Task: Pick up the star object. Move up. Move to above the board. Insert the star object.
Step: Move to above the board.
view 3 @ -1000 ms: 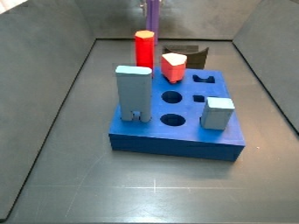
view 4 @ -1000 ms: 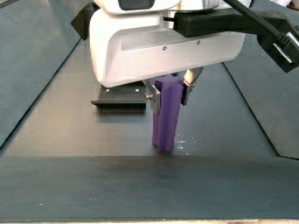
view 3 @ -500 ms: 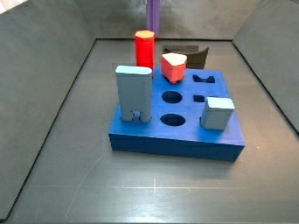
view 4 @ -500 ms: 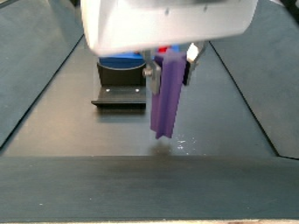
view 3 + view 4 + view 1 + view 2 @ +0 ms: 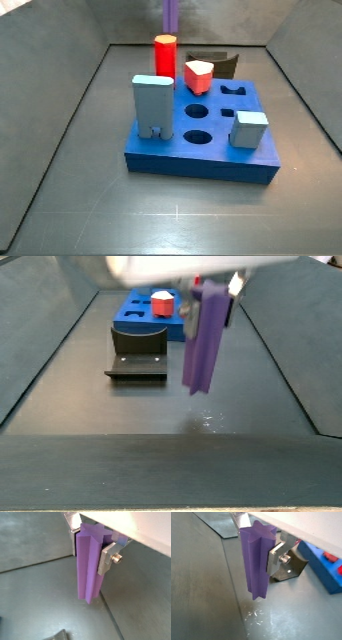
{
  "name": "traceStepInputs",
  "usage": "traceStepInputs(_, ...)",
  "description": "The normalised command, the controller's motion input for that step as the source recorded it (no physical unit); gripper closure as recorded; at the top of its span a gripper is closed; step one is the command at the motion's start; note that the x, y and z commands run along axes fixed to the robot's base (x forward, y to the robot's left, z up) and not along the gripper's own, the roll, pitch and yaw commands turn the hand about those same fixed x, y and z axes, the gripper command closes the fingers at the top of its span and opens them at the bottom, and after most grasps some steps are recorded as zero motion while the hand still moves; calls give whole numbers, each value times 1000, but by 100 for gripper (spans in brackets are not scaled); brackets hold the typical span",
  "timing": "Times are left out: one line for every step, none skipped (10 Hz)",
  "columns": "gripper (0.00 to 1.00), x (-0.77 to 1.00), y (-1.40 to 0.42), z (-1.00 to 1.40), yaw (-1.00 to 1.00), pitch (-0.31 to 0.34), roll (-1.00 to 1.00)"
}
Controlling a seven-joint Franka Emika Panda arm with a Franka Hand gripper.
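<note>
My gripper [image 5: 90,547] is shut on the star object [image 5: 90,564], a tall purple prism with ridged sides. The silver fingers [image 5: 107,558] clamp its upper part. It hangs upright, clear of the floor, in both wrist views [image 5: 256,562]. In a side view the star object [image 5: 205,336] hangs under the gripper [image 5: 211,290], nearer than the board [image 5: 140,308]. In a side view only its lower end [image 5: 170,12] shows, behind the board [image 5: 201,150], a thick blue block with holes.
On the board stand a red peg [image 5: 164,55], a tall light-blue block [image 5: 152,105], a red-and-white piece [image 5: 199,75] and a light-blue cube [image 5: 250,128]. The dark fixture [image 5: 136,362] stands between the board and the star object. Sloped walls bound the floor.
The gripper has risen with the star object in it. The prism's lower end has come off the floor and now hangs well above it. Nothing on the board moved.
</note>
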Motion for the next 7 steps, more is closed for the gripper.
traceStepInputs(100,-204,-99,1000,82,56,33)
traceStepInputs(100,-181,-87,1000,65,67,71)
traceStepInputs(100,-157,-76,1000,52,66,93)
traceStepInputs(100,-123,-65,959,36,54,85)
traceStepInputs(100,-87,-47,823,32,50,83)
traceStepInputs(100,-57,-35,686,31,54,82)
traceStepInputs(100,-32,-24,551,30,63,75)
